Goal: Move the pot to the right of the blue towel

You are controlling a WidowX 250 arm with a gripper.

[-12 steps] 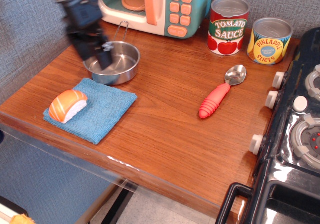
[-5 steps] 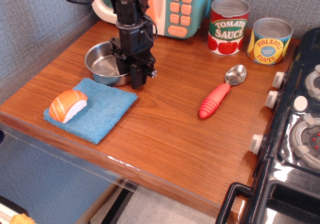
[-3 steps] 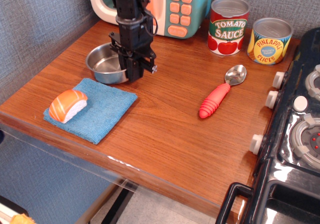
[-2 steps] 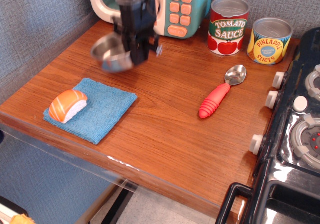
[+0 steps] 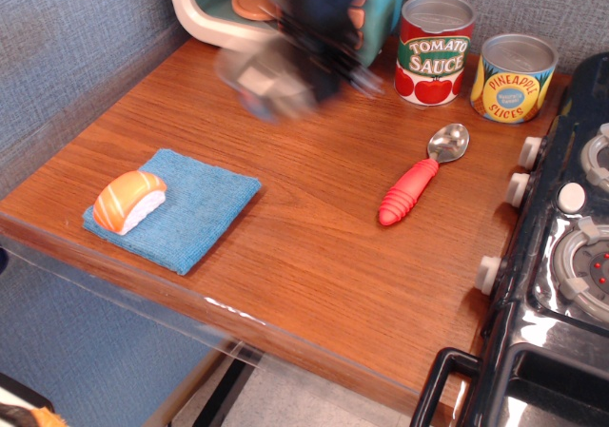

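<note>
Above table [image 5: 314, 256], before toy microwave [image 5: 205, 9], blurred arm carrying pot [image 5: 266, 75] airborne; fingers [image 5: 328, 75] too smeared, grip width unclear, apparently holding pot. Transport step underway. Next: lowering onto bare wood between blue towel [image 5: 190, 213] and red-handled spoon [image 5: 419, 180].

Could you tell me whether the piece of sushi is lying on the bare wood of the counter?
No, the sushi lies on the blue towel, near its left end.

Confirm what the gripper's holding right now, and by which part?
The pot, lifted off the table. The gripper is motion-blurred, so the exact hold point cannot be told.
</note>
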